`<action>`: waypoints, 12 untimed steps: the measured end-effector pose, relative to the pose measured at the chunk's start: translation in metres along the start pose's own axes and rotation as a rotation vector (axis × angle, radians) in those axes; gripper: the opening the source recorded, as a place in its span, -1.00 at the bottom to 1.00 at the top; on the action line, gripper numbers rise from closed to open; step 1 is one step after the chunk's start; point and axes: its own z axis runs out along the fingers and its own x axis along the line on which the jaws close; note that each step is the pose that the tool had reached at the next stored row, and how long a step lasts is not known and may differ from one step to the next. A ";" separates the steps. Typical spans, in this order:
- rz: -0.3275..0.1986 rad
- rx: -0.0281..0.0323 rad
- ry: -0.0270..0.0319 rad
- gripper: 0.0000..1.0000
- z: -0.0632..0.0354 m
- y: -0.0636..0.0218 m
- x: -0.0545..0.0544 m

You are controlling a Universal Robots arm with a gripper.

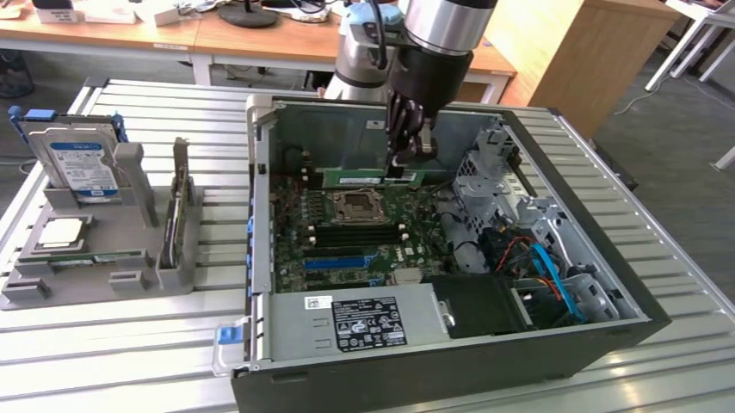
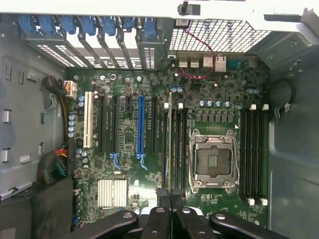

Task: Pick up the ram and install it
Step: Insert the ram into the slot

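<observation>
Hard drive (image 1: 83, 168) stands upright in grey rack (image 1: 69, 280) beside computer case (image 1: 402, 383).

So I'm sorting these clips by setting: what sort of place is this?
Probably a robotics lab or workshop: a robot arm reaches into an open computer case on a slatted metal table, with wooden desks behind.

One open computer case (image 1: 460, 379) lies on one slatted metal table (image 1: 138, 361). Inside it are one green motherboard (image 2: 129, 164), one CPU socket (image 2: 213, 162), one silver finned heatsink (image 2: 112, 193), one blue expansion slot (image 2: 140, 127), one white expansion slot (image 2: 88, 119) and one labelled power supply (image 1: 356, 323). Two banks of four black memory slots (image 2: 251, 154) sit beside the socket. There are two rams (image 1: 361, 178) and one gripper (image 1: 404, 163). Outside the case, one grey fixture (image 1: 69, 275) carries one hard drive (image 1: 83, 168) and one processor (image 1: 64, 232).
</observation>
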 end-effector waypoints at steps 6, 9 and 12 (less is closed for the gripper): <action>0.004 0.0001 -0.0002 -0.76 0.0070 -0.0003 0.000; 0.005 0.0001 -0.0003 -0.76 0.0106 -0.0004 0.000; 0.007 0.0001 -0.0002 -0.76 0.0142 -0.0005 0.000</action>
